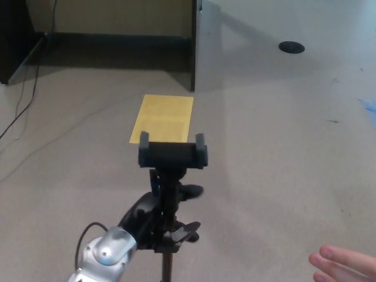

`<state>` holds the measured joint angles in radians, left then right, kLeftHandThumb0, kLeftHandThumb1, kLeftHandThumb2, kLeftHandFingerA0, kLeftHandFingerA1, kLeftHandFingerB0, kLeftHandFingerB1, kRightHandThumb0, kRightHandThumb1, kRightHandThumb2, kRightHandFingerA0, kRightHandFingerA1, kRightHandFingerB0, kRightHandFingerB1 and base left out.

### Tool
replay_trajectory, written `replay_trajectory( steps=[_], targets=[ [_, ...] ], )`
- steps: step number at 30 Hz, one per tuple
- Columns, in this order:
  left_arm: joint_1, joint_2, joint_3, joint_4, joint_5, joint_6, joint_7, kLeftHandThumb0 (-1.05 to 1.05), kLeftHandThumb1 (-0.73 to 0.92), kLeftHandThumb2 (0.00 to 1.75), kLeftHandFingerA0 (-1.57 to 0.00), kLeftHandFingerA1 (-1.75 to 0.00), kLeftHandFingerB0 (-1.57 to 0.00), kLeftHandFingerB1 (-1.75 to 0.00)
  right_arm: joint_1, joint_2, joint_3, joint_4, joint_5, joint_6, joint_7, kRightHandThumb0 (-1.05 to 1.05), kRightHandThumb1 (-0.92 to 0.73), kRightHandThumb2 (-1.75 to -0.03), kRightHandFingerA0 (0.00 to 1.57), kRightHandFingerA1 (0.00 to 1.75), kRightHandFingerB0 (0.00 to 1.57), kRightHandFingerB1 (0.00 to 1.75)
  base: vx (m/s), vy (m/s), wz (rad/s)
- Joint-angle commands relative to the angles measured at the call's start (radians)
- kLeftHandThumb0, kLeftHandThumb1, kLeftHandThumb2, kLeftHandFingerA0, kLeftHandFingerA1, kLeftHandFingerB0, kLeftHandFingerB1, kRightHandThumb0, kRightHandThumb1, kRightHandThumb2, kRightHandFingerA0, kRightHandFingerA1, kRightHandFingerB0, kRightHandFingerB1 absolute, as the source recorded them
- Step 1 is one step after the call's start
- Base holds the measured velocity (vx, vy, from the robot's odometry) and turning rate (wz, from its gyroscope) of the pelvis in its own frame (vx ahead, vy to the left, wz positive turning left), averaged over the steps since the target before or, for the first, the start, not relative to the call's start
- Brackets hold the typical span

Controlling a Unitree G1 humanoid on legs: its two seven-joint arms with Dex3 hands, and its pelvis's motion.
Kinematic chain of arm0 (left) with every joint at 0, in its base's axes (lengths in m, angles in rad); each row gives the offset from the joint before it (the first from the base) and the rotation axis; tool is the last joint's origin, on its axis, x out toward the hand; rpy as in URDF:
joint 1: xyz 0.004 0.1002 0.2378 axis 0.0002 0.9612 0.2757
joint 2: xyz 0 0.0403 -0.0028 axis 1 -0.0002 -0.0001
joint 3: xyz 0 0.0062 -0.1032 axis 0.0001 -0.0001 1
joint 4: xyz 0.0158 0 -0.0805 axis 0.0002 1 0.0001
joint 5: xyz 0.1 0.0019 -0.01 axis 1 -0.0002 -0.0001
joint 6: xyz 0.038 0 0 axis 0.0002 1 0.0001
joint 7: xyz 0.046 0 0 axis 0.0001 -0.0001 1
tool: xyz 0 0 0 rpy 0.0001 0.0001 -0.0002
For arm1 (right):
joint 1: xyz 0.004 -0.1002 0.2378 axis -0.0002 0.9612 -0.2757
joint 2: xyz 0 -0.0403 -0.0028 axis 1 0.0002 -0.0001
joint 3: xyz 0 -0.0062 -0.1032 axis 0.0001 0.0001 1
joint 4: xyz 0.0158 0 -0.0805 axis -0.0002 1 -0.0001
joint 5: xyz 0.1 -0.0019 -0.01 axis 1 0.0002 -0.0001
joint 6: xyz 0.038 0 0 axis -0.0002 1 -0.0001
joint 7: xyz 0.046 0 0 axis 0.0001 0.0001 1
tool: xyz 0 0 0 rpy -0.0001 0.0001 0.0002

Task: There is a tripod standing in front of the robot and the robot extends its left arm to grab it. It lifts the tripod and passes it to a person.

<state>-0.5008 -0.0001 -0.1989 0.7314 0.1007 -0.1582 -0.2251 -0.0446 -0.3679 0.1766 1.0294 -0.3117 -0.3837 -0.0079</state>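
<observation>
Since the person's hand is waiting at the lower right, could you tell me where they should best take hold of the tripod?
Best grip is probably the tripod on its upright stem just under the phone clamp, coming from the robot's right, where the person's hand already waits. The robot's left hand is wrapped around the stem lower down, so that short stretch is the free, narrow part.

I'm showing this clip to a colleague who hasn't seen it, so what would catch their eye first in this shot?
First, the black tripod at centre bottom, its phone clamp on top, with the robot's left hand wrapped round its stem. Next, the yellow sheet lying flat on the grey floor just behind it. Then a person's fingertips reaching in at the bottom right corner, apart from the tripod.
</observation>
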Motion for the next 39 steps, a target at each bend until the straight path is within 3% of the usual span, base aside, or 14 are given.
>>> replay_trajectory(
  steps=[1, 2, 3, 5, 7, 17, 24, 27, 30, 34, 39],
  targets=[
    [0.015, -0.023, 0.009, 0.0, 0.046, -0.112, 0.126, 0.0, 0.88, 0.72, -0.85, -1.37, -0.82, -0.83, -0.008, -0.013, -0.006, 0.012, 0.003, -0.002, 0.002, -0.39, -0.66, -0.61, 0.73, 0.45, 0.55, 0.38, 0.0, 0.0, 0.0],
    [0.018, -0.027, 0.013, 0.001, 0.054, -0.12, 0.157, 0.05, 0.86, 0.75, -0.79, -1.3, -0.77, -1.05, -0.008, -0.012, -0.006, 0.01, 0.003, 0.004, 0.002, -0.38, -0.67, -0.6, 0.7, 0.43, 0.54, 0.38, 0.0, 0.0, 0.0],
    [0.023, -0.029, 0.017, -0.006, 0.057, -0.11, 0.172, 0.0, 0.86, 0.75, -0.76, -1.33, -0.73, -1.13, -0.007, -0.013, -0.005, 0.008, 0.002, 0.009, 0.003, -0.39, -0.67, -0.6, 0.69, 0.42, 0.54, 0.38, 0.0, 0.0, 0.0],
    [0.033, -0.03, 0.021, -0.024, 0.056, -0.091, 0.177, 0.0, 0.85, 0.75, -0.76, -1.34, -0.72, -1.14, -0.004, -0.015, -0.003, 0.008, -0.001, 0.012, 0.004, -0.39, -0.67, -0.61, 0.69, 0.42, 0.54, 0.37, 0.0, 0.0, 0.0],
    [0.037, -0.026, 0.025, -0.032, 0.052, -0.103, 0.171, -0.03, 0.83, 0.79, -0.9, -1.37, -0.72, -1.17, 0.001, -0.015, -0.004, -0.004, 0.0, 0.013, 0.001, -0.4, -0.67, -0.61, 0.73, 0.48, 0.55, 0.38, 0.0, 0.0, 0.0],
    [0.017, -0.048, 0.05, -0.085, 0.032, -0.097, 0.184, -0.07, 0.8, 0.76, -0.92, -1.42, -0.73, -1.19, -0.009, -0.017, -0.005, 0.004, 0.001, 0.006, 0.006, -0.39, -0.66, -0.61, 0.72, 0.44, 0.54, 0.38, 0.0, 0.0, 0.0],
    [-0.041, -0.081, 0.039, -0.215, 0.023, -0.087, 0.154, -0.02, 0.81, 0.78, -0.97, -1.36, -0.74, -1.14, -0.02, -0.018, -0.007, 0.016, 0.005, 0.003, 0.012, -0.39, -0.66, -0.61, 0.7, 0.43, 0.55, 0.38, 0.0, 0.0, 0.0],
    [-0.088, -0.134, 0.025, -0.326, -0.008, -0.026, 0.118, -0.03, 0.82, 0.75, -0.95, -1.43, -0.74, -1.19, -0.022, -0.021, -0.006, 0.016, 0.004, 0.005, 0.018, -0.4, -0.67, -0.61, 0.69, 0.42, 0.55, 0.38, 0.0, 0.0, 0.0],
    [-0.1, -0.148, 0.021, -0.375, -0.014, 0.02, 0.102, -0.06, 0.81, 0.76, -0.96, -1.42, -0.75, -1.18, -0.023, -0.021, -0.006, 0.018, 0.004, 0.002, 0.017, -0.4, -0.67, -0.61, 0.7, 0.43, 0.55, 0.38, 0.0, 0.0, 0.0],
    [-0.161, -0.185, -0.016, -0.502, -0.005, 0.11, 0.085, -0.12, 0.73, 0.85, -1.1, -1.29, -0.85, -1.14, -0.028, -0.021, -0.005, 0.025, 0.001, 0.001, 0.012, -0.4, -0.66, -0.61, 0.7, 0.43, 0.55, 0.38, 0.0, 0.0, 0.0],
    [-0.242, -0.237, -0.02, -0.572, -0.052, 0.226, 0.052, -0.18, 0.72, 0.85, -1.07, -1.37, -0.84, -1.16, -0.035, -0.02, -0.002, 0.033, 0.0, 0.003, 0.019, -0.4, -0.67, -0.6, 0.7, 0.43, 0.54, 0.38, 0.0, 0.0, 0.0]
  ],
)
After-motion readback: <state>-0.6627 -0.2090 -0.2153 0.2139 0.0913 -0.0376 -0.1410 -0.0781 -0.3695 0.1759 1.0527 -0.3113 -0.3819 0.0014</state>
